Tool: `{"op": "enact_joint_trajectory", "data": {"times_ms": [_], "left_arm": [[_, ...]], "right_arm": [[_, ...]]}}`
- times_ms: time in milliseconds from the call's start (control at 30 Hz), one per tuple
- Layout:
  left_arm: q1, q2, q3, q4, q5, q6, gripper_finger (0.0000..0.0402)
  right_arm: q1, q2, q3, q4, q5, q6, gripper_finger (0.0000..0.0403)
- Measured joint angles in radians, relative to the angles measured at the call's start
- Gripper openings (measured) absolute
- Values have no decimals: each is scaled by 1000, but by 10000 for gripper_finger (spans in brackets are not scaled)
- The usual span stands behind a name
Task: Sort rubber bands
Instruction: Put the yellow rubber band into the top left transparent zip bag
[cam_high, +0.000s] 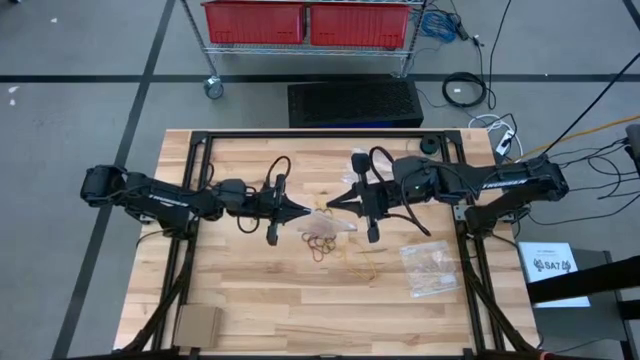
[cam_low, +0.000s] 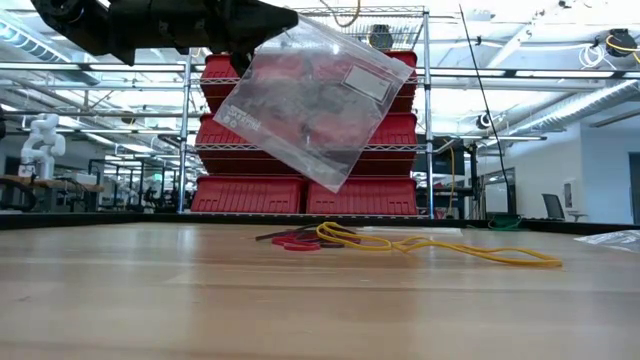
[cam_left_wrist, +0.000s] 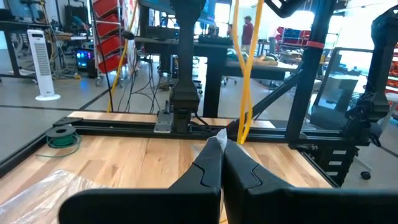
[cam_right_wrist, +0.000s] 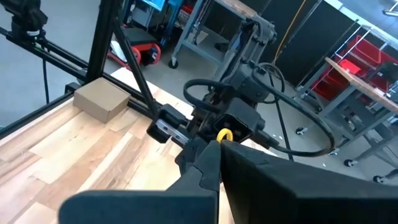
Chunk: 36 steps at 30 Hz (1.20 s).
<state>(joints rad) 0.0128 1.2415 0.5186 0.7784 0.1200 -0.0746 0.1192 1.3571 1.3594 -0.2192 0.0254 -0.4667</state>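
Over your pale wooden table (cam_high: 250, 290), the right gripper holds a yellow rubber band and the left gripper (cam_high: 300, 212) pinches one clear plastic bag (cam_low: 310, 95) (lifted above loose red and yellow rubber bands (cam_low: 345, 238)).

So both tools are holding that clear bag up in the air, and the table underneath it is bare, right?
Not quite. Only the left tool pinches the clear bag up off the table; the right tool holds a yellow rubber band, and the wood below is not bare. The high view shows loose rubber bands lying under it, and the low view shows red and yellow ones there too.
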Motion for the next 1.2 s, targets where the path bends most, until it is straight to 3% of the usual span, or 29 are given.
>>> {"op": "enact_joint_trajectory", "data": {"times_ms": [1200], "left_arm": [[0, 0, 0, 6, 0, 0, 0]], "right_arm": [[-15, 22, -1, 5, -1, -42, 0]]}}
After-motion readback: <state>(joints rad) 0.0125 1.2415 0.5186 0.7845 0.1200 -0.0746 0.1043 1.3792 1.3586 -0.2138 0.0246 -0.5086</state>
